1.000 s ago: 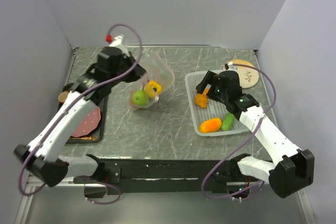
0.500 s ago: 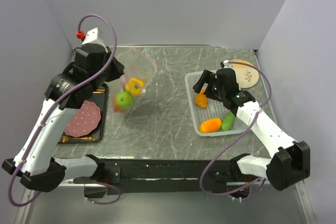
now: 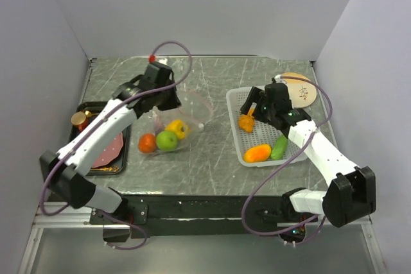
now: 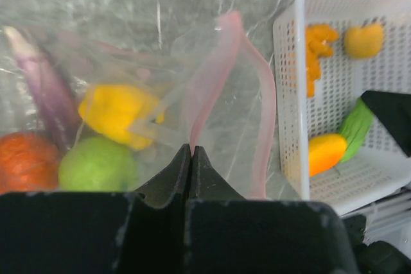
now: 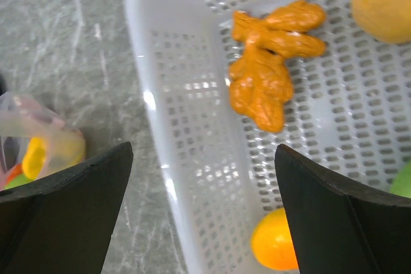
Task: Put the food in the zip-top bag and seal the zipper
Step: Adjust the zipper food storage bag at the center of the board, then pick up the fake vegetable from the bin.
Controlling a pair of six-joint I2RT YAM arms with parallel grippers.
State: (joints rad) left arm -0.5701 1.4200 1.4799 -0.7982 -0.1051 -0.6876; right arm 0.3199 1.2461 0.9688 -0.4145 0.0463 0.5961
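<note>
1. Grey marbled tabletop lies between plain pale walls, and both arms reach over it from the near edge.
2. The left gripper has its two black fingers pressed together on the mouth edge of the clear, floppy zip-top bag, where the thin pale pink zipper runs in between them.
3. The two sides of the zipper stand apart from each other, so the mouth is not sealed.
4. The bag is left of the table's centre, with its lower part resting on the surface.
5. Inside the bag lie a round green apple, a red-orange tomato, a yellow pepper and a long purple eggplant.
6. To the right, a white slotted plastic basket holds an orange mango and a green cucumber side by side near its front edge.
7. A knobby orange piece lies further back in the basket.
8. The right gripper hovers over the left part of the basket, with its fingers spread wide and nothing between them.
9. At the left edge of the table, a black tray carries a flat reddish-pink plate.
</note>
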